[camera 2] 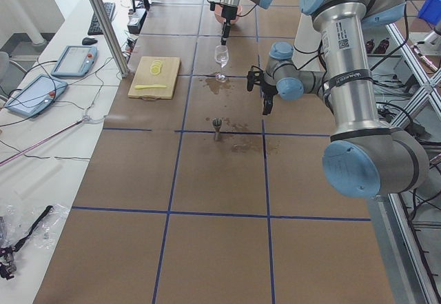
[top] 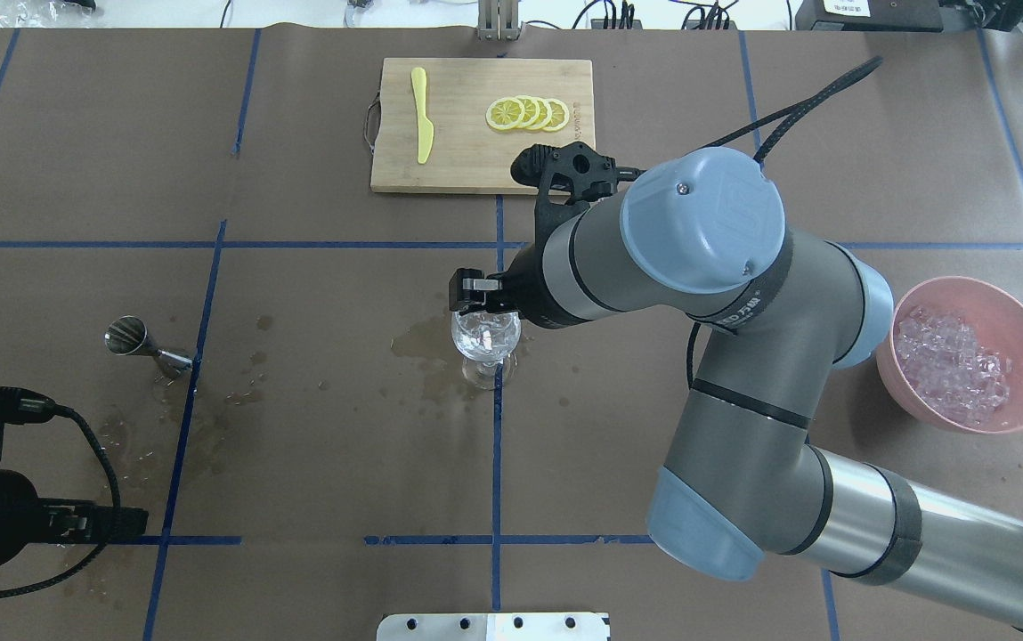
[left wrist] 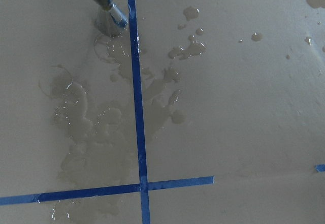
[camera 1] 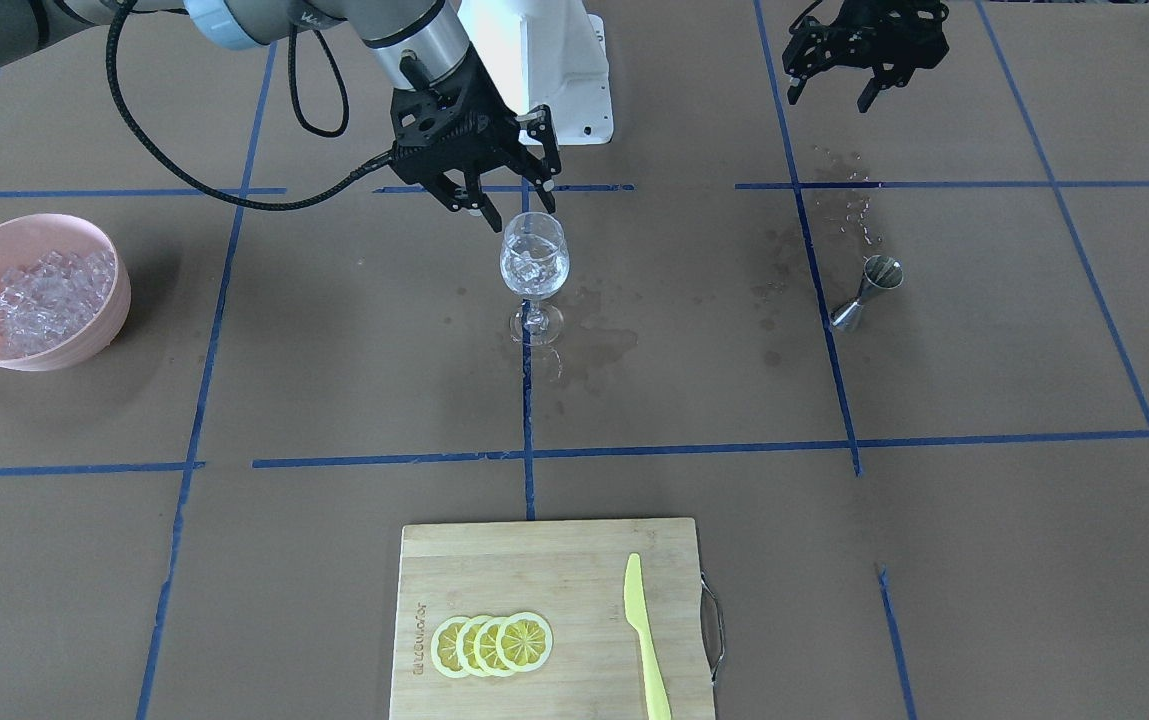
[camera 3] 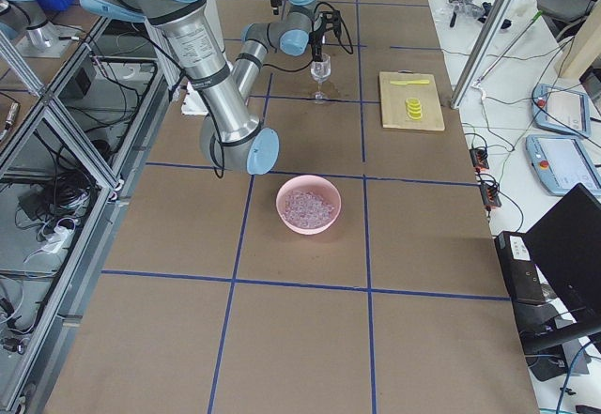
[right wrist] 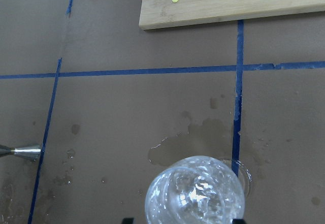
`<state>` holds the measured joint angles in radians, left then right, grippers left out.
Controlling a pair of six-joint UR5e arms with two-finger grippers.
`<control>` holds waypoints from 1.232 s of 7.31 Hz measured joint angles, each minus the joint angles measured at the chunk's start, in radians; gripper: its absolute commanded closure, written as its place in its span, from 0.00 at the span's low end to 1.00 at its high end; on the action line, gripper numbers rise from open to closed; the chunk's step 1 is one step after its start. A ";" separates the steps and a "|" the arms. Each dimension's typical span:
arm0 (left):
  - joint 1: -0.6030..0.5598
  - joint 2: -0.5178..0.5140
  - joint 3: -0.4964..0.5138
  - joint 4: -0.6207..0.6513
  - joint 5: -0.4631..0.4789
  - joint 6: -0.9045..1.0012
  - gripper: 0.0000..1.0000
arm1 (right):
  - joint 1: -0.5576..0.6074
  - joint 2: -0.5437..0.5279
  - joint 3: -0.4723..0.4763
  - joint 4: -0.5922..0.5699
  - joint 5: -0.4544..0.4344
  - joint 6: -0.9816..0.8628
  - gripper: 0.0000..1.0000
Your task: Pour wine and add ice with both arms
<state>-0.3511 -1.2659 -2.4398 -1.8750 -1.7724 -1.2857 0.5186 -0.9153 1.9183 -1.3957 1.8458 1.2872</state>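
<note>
Right jaws: released, spread wide, empty; hanging just above the glass (camera 1: 534, 290), its rim between the tips
Ice (camera 1: 531, 264): several cubes in the glass, right beneath those jaws; the rest heaped in the pink bowl (camera 1: 104, 330), well apart
Left jaws: released, empty; over the wet counter (camera 1: 354, 350) near the jigger (camera 1: 869, 290)
Wine: cannot tell

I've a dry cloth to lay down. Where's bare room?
Dry and bare: the stretch between the pink bowl and the cutting board, and the band between the board and the wine glass. Crowded or wet: puddles lie beside the glass, the right arm hangs its jaws over it, and splashes surround the jigger.
</note>
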 measured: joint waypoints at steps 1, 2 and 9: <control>-0.022 -0.070 -0.006 0.091 -0.013 0.005 0.00 | 0.000 0.000 0.007 -0.011 0.001 0.000 0.00; -0.057 -0.165 -0.015 0.213 -0.037 0.026 0.00 | 0.001 0.000 0.020 -0.037 0.003 0.000 0.00; -0.581 -0.735 0.164 0.763 -0.162 0.663 0.00 | 0.316 -0.170 0.106 -0.244 0.232 -0.327 0.00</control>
<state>-0.9325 -2.0007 -2.2757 -1.1119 -1.9345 -0.6231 0.8345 -1.0849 2.0240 -1.6399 2.0778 0.9606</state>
